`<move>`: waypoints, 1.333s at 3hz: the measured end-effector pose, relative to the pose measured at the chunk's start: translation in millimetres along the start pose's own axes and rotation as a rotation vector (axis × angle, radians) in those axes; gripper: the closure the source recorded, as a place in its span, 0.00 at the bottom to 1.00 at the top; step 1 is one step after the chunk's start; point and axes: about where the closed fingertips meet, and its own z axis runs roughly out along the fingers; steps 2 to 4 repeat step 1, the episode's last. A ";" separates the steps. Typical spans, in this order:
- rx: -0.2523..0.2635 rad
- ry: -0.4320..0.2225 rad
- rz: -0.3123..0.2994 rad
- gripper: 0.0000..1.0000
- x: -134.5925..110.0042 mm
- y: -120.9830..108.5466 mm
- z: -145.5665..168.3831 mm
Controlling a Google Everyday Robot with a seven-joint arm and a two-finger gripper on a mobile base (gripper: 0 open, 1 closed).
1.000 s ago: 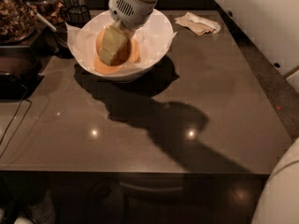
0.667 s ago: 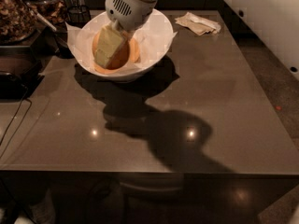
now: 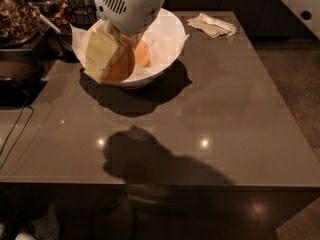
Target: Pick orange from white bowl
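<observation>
The white bowl [image 3: 150, 77], lined with crinkled white paper, stands at the back left of the dark table [image 3: 215, 109]. My gripper [image 3: 114, 69] hangs over the bowl's front left rim, below its white wrist housing. One cream finger pad [image 3: 101, 54] shows, pressed against an orange [image 3: 123, 65] that is held above the rim. The other finger is hidden behind the fruit. A second orange [image 3: 143, 54] lies inside the bowl, just right of the held one.
A crumpled napkin [image 3: 212, 25] lies at the table's back right. Jars of snacks [image 3: 17, 14] and a dark tray [image 3: 15, 76] stand off the left edge, with a cable [image 3: 15, 134] running down.
The gripper has risen up and out toward the bowl's front left rim with the orange in it. A second orange now shows in the bowl.
</observation>
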 end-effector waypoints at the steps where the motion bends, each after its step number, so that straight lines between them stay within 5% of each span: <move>1: 0.001 -0.001 0.000 1.00 -0.1 0.2 -0.3; 4: 0.001 -0.001 0.000 1.00 -0.1 0.2 -0.3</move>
